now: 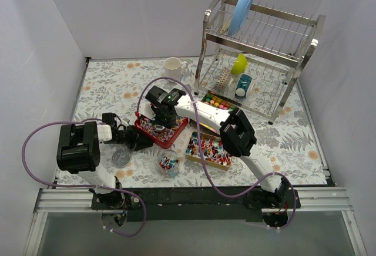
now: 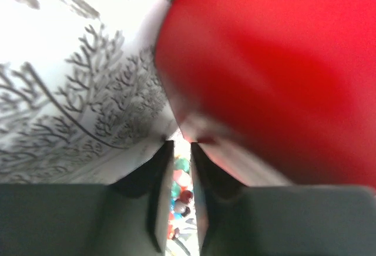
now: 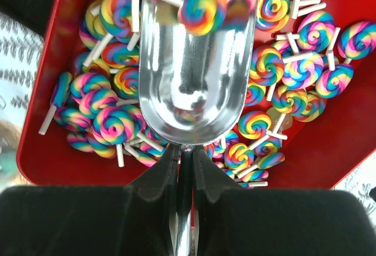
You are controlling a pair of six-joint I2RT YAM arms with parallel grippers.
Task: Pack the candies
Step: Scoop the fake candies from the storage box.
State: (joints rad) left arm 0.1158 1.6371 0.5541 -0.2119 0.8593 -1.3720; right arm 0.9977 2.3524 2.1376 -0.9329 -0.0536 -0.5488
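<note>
- Pinching nearly closed, the left gripper point(image 2: 182, 145) leaves only a slit between its fingers at the rim of the red plastic tray point(image 2: 270, 62). Blur hides whether it truly grips!
- Rainbow swirl lollipop candies point(image 3: 294, 74) lie heaped in that tray.
- The right gripper point(image 3: 181, 153) is clamped tight on the handle of the shiny metal scoop point(image 3: 188, 74), and several lollipops cover the scoop's far lip.

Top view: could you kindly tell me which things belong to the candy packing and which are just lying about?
Job in hand:
- lollipops in the red tray
- scoop, held by the right gripper
- wrapped candies in the gold tray
- clear jar

Lying about:
- dish rack
- blue plate
- white mug
</note>
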